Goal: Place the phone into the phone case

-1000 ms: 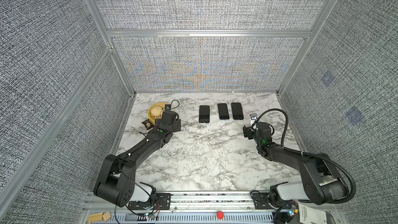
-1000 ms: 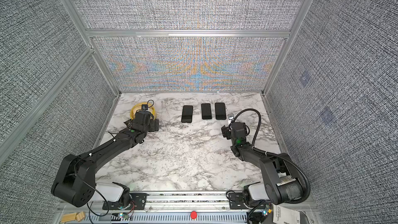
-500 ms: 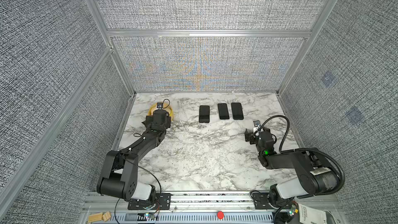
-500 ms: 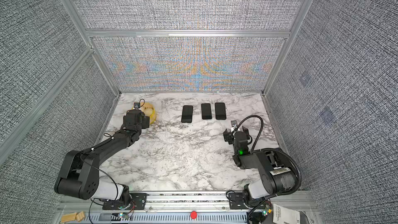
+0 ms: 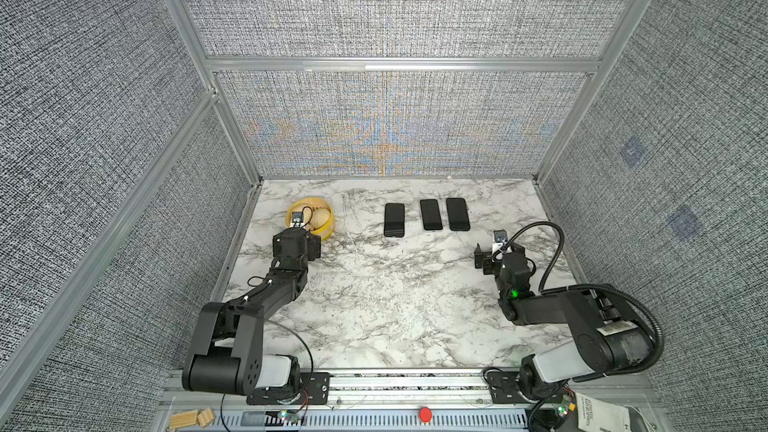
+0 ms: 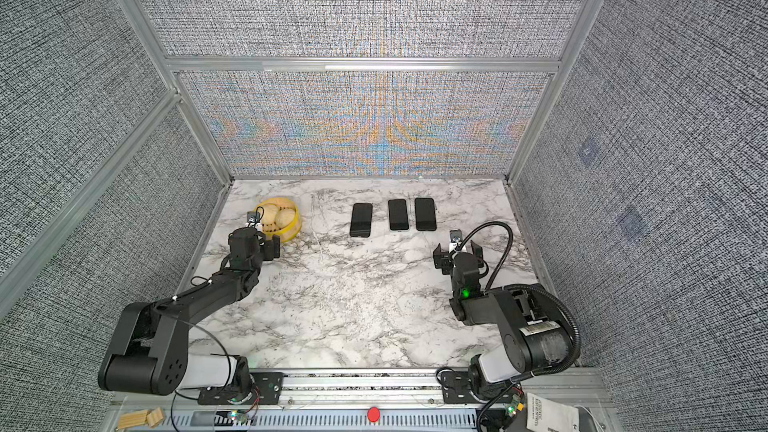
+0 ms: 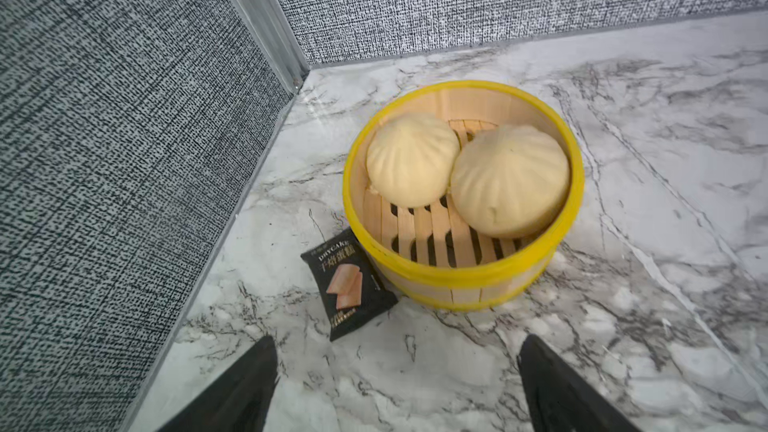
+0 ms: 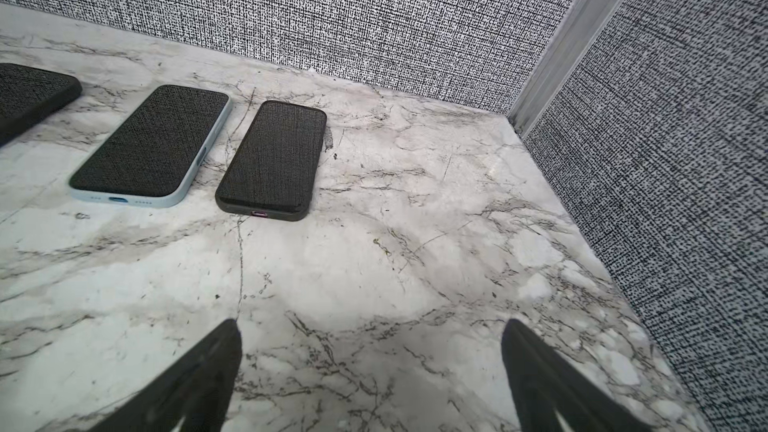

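Between the tips of my right gripper (image 8: 372,322) lies only bare table (image 8: 374,251): the jaws stand spread wide and pinch nothing. Past them, well apart from the tips, the dark phone (image 8: 272,160) lies flat. Its rim looks soft and dark, with a purple port showing through a cut-out, so I judge it is already seated in a case (image 8: 286,215). Just beside it lies the blue phone (image 8: 151,143), its pale rim showing a port and speaker holes. Whether that rim is the bare body or a blue case I cannot tell. A third phone (image 8: 29,93) shows only a dark-rimmed corner.

My left gripper (image 7: 397,338) is likewise spread and empty. It faces a yellow basket (image 7: 457,280) holding two buns (image 7: 507,180), with a packet (image 7: 349,284) touching the basket's wall. None of that belongs to the job.

Both top views show the three phones in a row just below mid-height of the frame, near the centre. My right gripper sits lower and to the right of that row. My left gripper sits at the left of the frame, just below the basket.

All three faces are glossy and mirror the wall weave, so I see no empty case anywhere. Either the fitting is finished, or the case is one I cannot pick out. If any phone is left to fit, I would guess the blue one.
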Tool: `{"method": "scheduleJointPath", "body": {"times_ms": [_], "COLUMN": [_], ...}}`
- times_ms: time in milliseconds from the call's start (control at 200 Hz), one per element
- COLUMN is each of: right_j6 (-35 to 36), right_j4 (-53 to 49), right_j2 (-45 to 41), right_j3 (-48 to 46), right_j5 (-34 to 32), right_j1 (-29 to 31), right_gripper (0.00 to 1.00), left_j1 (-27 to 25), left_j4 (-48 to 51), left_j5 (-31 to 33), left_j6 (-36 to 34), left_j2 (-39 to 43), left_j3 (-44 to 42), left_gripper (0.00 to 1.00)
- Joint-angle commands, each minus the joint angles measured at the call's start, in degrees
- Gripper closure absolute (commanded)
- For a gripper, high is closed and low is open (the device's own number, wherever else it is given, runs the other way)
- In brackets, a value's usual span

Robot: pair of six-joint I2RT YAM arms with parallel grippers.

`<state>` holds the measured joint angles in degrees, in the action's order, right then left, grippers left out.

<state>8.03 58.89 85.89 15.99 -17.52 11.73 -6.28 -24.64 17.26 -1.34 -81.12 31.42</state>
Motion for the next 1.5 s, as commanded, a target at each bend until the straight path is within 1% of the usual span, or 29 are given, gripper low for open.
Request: {"method": "scheduleJointPath", "body": {"times_ms": [0,30,90,195,260,350,375,425,450,490,580,640,745,835,870,920,990,1065,1175,1491], "right_j6": [-0.14,-0.12,-0.2,-0.24,-0.24,-0.29,-0.28,-0.27,-0.23,-0.26,-0.75,-1.59,-3.03,-3.92,-4.7,-4.94,-5.17,-5.38,-6.1,-6.27], "right_j4": [2.44,2.38,2.37,2.12,2.12,2.09,2.04,1.93,1.93,1.88,-0.68,-5.1,-11.31,-11.72,-10.43,-11.83,-9.44,-9.87,-9.91,-9.68], "right_j2": [0.07,0.07,0.05,-0.02,0.02,0.05,0.07,-0.02,-0.02,-0.02,-0.06,-0.47,-0.33,1.52,2.27,1.8,2.52,2.44,2.54,2.55], "right_j3": [-0.1,0.09,0.08,0.21,0.23,0.22,0.27,0.32,0.31,0.28,1.51,3.53,6.62,7.3,7.25,7.38,6.62,6.77,6.91,6.78], "right_j5": [-0.54,-0.59,-0.55,-0.54,-0.59,-0.59,-0.57,-0.5,-0.46,-0.48,0.14,3.14,9.18,18.84,20.28,20.84,21.11,21.62,24.63,24.98], "right_j1": [0.06,0.08,0.07,0.11,0.02,-0.03,-0.02,-0.04,-0.03,-0.04,-0.41,-1.56,-4.3,-7.98,-8.88,-9.52,-9.53,-9.85,-11.34,-11.47], "right_gripper": [0.01,0.01,0.01,0.01,0.01,0.01,0.01,0.01,0.01,0.01,0.01,0.01,0.01,0.01,0.01,0.01,0.01,0.01,0.01,0.01], "left_j1": [1.94,2.38,2.55,2.59,2.62,2.68,2.67,3.24,3.76,4.12,4.25,4.52,4.62,4.7,4.65,4.63,4.65,4.69,4.7,4.64], "left_j4": [-10.88,-16.12,-25.28,-24.37,-27.99,-36.69,-35.81,-29.49,-28.07,-28.71,-29.83,-28.21,-28.88,-28.73,-28.95,-29.08,-29.45,-29.33,-29.42,-29.27], "left_j5": [0.32,0.4,-0.66,0.6,1.87,-0.54,-0.87,-1.2,-1.89,-2.44,-2.92,-3.09,-3.45,-3.46,-3.46,-3.47,-3.48,-3.46,-3.46,-3.46], "left_j6": [3.65,4.13,2.77,4.89,5.58,2.24,2.85,4.53,5.06,4.96,4.46,5.03,4.77,4.94,4.86,4.74,4.6,4.61,4.6,4.68], "left_j2": [-0.93,-1.61,-3.3,-1.97,-3.62,-7.73,-7.31,-6.06,-5.84,-6.26,-6.97,-6.72,-7.12,-6.8,-6.72,-6.69,-6.86,-6.68,-6.77,-6.88], "left_j3": [-3.78,-6.42,-10.07,-10.96,-12.47,-13.87,-13.44,-11.52,-11.05,-11.19,-11.1,-10.62,-10.63,-10.82,-10.94,-11.02,-11.09,-11.11,-11.09,-10.93], "left_gripper": [0.07,0.07,0.07,0.06,0.06,0.09,0.09,0.08,0.07,0.01,0.01,0.01,0.01,0.01,0.01,0.01,0.01,0.01,0.01,0.01]}}
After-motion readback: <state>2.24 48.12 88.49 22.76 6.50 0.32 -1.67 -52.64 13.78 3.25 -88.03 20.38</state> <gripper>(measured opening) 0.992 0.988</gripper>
